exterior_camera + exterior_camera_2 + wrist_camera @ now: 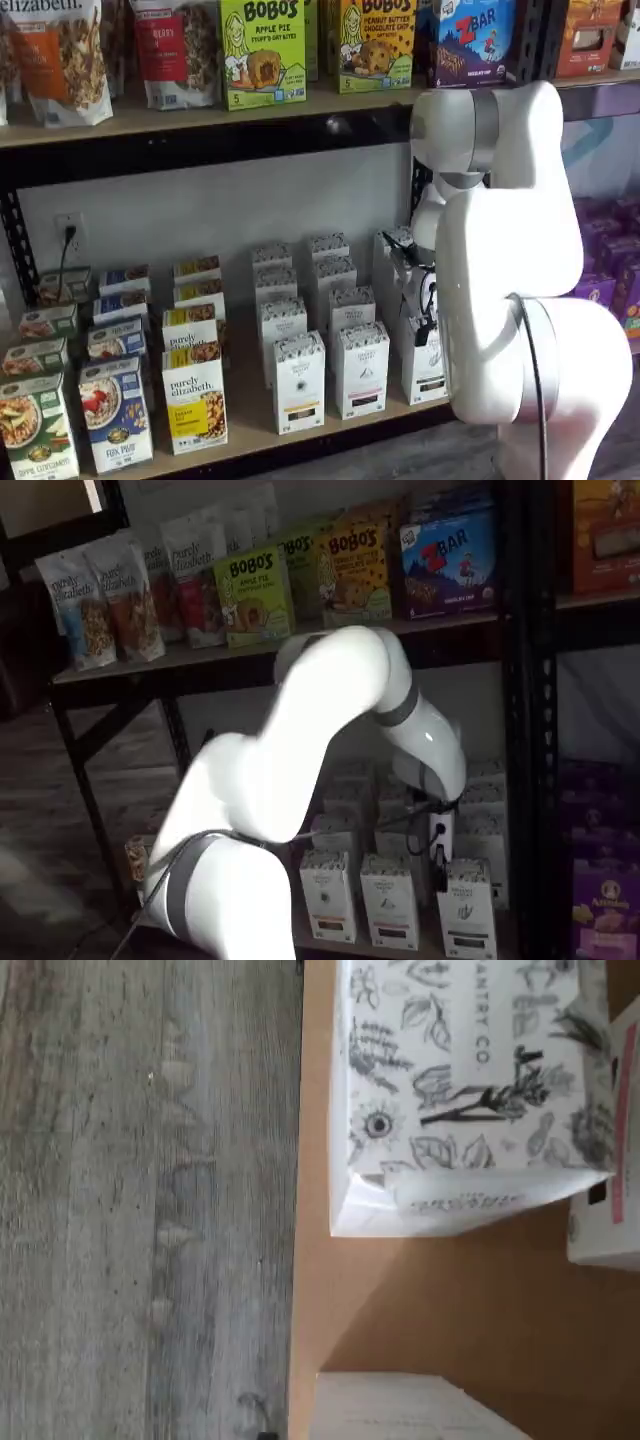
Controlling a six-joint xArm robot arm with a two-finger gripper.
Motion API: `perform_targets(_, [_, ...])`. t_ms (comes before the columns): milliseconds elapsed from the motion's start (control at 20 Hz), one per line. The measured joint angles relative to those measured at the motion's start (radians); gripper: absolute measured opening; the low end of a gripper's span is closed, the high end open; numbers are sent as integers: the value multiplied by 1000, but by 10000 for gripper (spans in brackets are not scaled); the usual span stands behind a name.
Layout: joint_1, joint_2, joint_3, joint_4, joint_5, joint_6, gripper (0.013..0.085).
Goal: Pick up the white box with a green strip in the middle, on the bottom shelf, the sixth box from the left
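The white box is the rightmost carton in the front row of the bottom shelf, with a dark speckled top and a dark strip low on its face. The arm hides part of it. It also shows in a shelf view. My gripper hangs just above and in front of it, and shows in a shelf view as a white body with dark tips. No gap between the fingers can be made out. The wrist view shows the botanical-print top of a white carton on the pale board.
Similar white cartons stand in rows to its left, then a purely elizabeth box and cereal boxes. A black upright rises at the right. The grey floor lies beyond the shelf edge.
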Motion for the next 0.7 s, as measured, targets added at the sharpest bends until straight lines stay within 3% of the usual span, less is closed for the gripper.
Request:
perform_targets(450, [-5, 54, -51, -104, -21, 81, 850])
perform_targets(700, [-10, 76, -86, -150, 8, 115, 850])
